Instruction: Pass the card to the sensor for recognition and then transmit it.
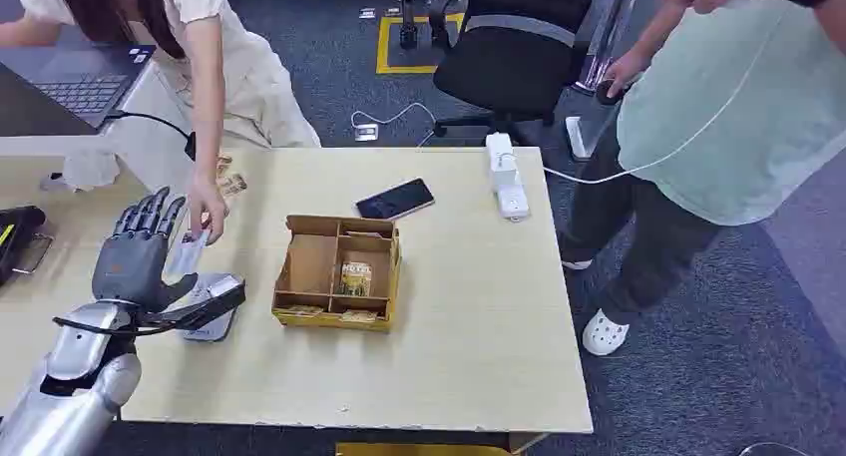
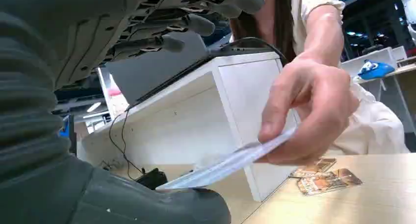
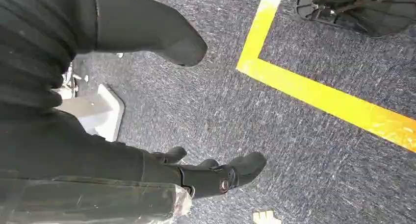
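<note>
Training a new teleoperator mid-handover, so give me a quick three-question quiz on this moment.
1. True or false: the left robot hand already grips the card by itself.
2. What lies on the table just beyond the divided cardboard box? A. a phone B. a mug C. scissors
3. Fill in: the right robot hand hangs over the ____.

Key:
1. False: a person's hand holds the card at the open robot hand.
2. A
3. carpet
</note>
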